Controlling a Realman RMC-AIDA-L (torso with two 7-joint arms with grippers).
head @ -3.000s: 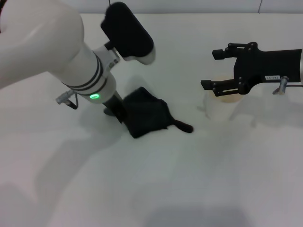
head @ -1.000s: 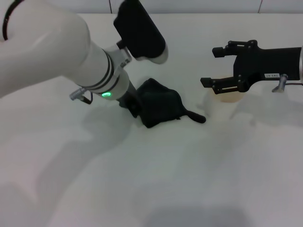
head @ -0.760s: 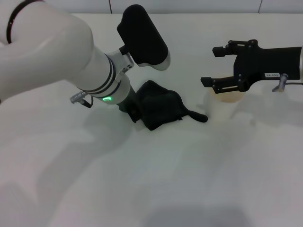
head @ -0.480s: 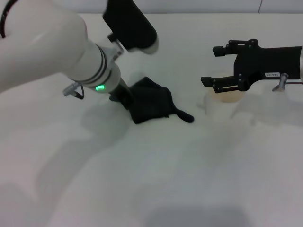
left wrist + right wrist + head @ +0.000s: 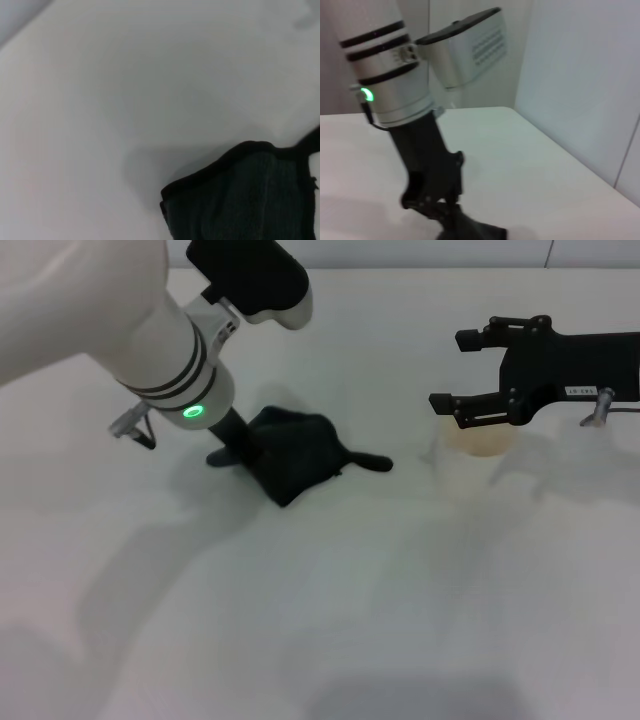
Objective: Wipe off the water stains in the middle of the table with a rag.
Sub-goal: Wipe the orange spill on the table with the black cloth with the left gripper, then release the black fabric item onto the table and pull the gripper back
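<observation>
Left hand (image 5: 240, 452) presses down into the rag (image 5: 293, 462) at the cloth's 9 o'clock edge; its fingers are buried in the fabric, closed on the rag. The rag lies bunched on the table (image 5: 330, 620) near its middle, with a thin tail pointing to 3 o'clock. In the left wrist view the rag (image 5: 250, 195) shows as a dark ribbed fold on bare white table (image 5: 100, 100). In the right wrist view the left hand (image 5: 437, 200) stands nearly upright on the table (image 5: 530, 170).

Right hand (image 5: 465, 370) hovers at 3 o'clock of the rag, well apart from it, its fingers spread open over a whitish cup (image 5: 470, 462). The cup holds orange-brown liquid (image 5: 480, 443). No puddle shows on the table around the rag.
</observation>
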